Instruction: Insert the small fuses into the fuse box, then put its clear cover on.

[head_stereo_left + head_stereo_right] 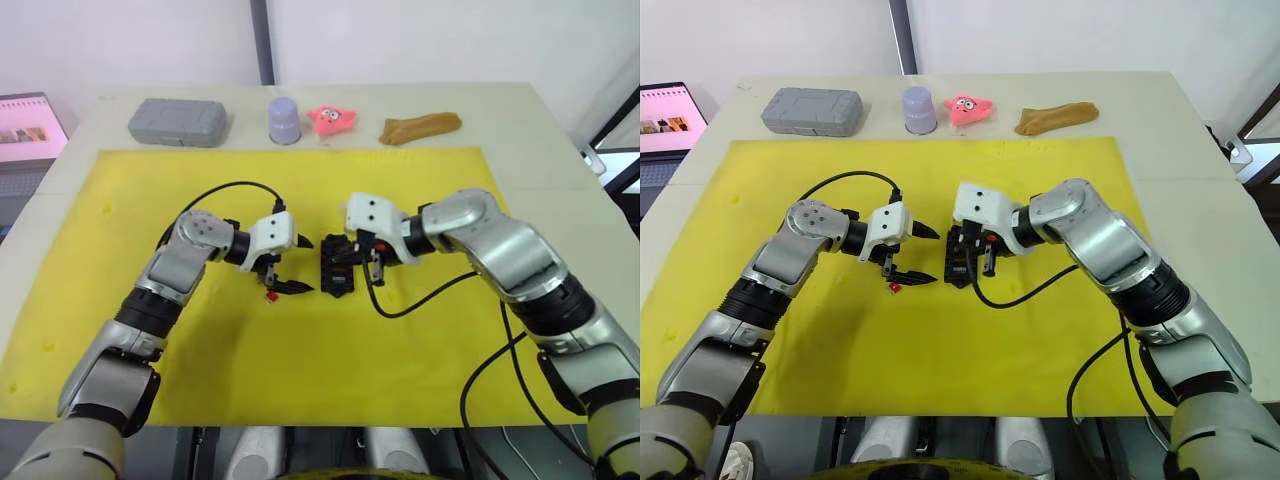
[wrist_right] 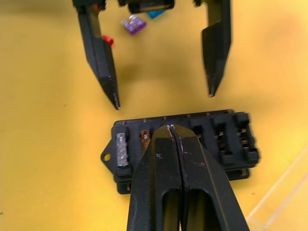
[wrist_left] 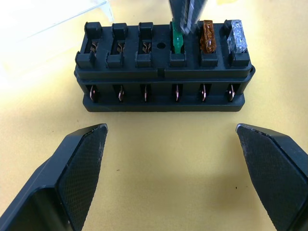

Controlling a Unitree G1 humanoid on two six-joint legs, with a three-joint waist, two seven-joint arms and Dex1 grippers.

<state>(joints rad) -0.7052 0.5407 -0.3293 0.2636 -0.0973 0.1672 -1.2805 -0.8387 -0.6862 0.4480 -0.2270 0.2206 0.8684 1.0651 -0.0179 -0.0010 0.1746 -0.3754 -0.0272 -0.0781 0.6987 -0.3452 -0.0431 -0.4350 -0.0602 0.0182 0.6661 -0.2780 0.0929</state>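
With its fingers pinched on a green fuse (image 3: 177,42) standing in the fuse box (image 1: 338,268), my right hand (image 1: 372,262) sits at the yellow mat's (image 1: 420,180) centre. My left hand (image 1: 296,265) gapes empty at the box's nine o'clock; a red fuse (image 1: 271,295) lies under it.

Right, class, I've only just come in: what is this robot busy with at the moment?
The right gripper is pressing a green fuse into the black fuse box on the yellow mat. An amber fuse and a grey fuse already sit in slots; three slots are empty. The left gripper waits open beside the box, with loose fuses near it.
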